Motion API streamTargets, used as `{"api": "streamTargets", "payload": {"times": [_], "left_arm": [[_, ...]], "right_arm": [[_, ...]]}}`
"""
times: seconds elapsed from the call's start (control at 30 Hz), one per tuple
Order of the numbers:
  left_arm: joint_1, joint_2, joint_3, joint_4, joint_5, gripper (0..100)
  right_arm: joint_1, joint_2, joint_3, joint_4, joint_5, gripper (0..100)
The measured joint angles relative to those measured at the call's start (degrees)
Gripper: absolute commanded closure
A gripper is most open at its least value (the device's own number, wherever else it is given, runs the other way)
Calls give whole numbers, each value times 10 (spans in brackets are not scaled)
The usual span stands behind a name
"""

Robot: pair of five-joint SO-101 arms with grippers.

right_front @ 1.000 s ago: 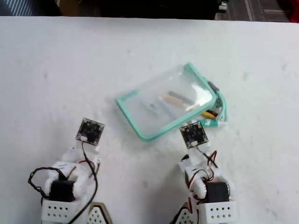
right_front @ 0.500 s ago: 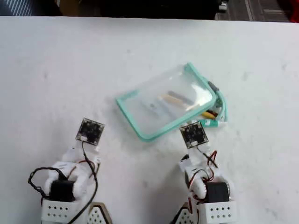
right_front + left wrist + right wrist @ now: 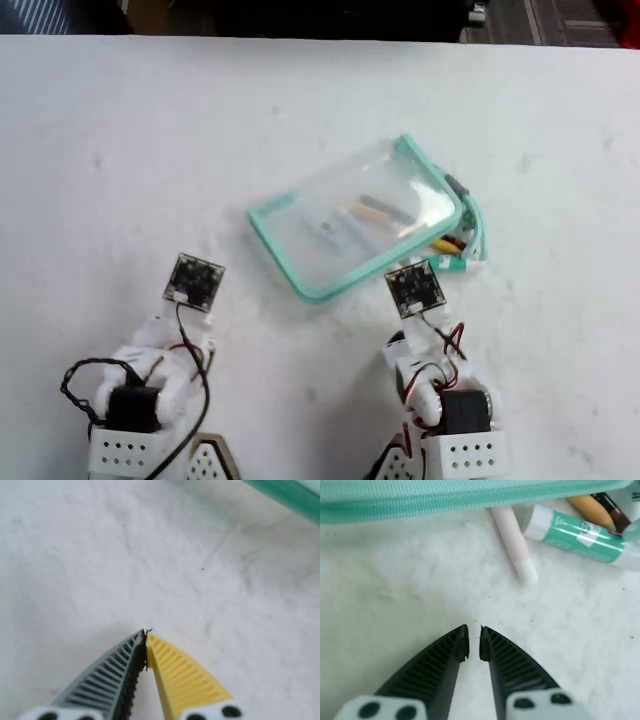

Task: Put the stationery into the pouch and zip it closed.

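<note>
The clear pouch with a teal rim lies flat mid-table, and a yellow and a dark item show through its side. At its right end a yellow pen and a white-and-green glue stick stick out. The right wrist view shows the teal pouch edge, a pale pink pen, the glue stick and an orange pen tip. My right gripper hovers just short of them, black fingers slightly open and holding nothing. Left gripper is shut over bare table, near a teal pouch corner.
The white table stretches wide around the pouch. Both arm bases sit at the near edge. A dark strip runs behind the table's far edge.
</note>
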Motion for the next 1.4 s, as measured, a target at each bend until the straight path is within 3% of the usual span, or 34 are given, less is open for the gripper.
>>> {"api": "streamTargets", "payload": {"times": [1.4], "left_arm": [[0,2,-22,0,2,976]], "right_arm": [[0,0,0,0,0,950]]}}
